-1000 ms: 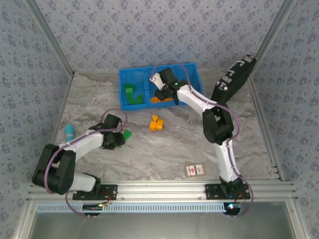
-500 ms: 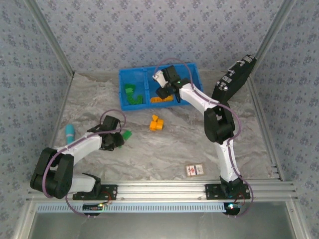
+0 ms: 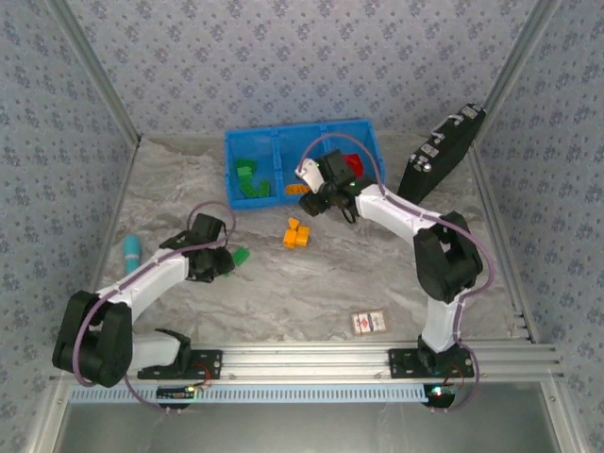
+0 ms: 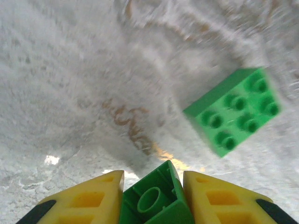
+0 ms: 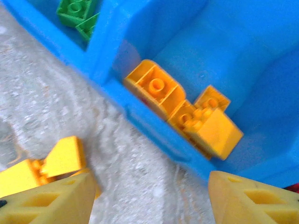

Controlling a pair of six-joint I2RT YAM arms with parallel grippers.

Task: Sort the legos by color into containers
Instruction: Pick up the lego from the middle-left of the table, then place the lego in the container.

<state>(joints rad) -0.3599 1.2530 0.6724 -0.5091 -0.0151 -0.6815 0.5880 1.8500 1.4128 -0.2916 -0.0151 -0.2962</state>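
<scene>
In the left wrist view, my left end effector (image 4: 153, 182) is pinching a green brick (image 4: 156, 205) between its yellow fingers (image 4: 88, 196). The bottom edge of the frame cuts off the brick's lower part. A second green brick (image 4: 233, 109) lies on the desk (image 4: 70, 70) in the right half of that frame, apart from the pinched one and slightly blurred. From above I make out one green patch (image 3: 242, 254) beside that end effector, and I cannot tell which of the two bricks it is.

My right end effector (image 5: 152, 200) stands spread, with desk and tray wall showing between its fingers. It sits just at the near wall of the blue tray (image 5: 117, 28). Orange bricks (image 5: 187, 112) lie against that wall in the middle compartment. Green bricks (image 5: 77, 11) in the neighbouring compartment are cropped at the upper left. A red sliver (image 5: 293, 187) at the lower right edge is too small to identify. Loose orange bricks (image 5: 51, 163) lie on the desk at lower left, partly behind a finger. From above, the right arm crosses the tray and hides much of its middle and right compartments.
</scene>
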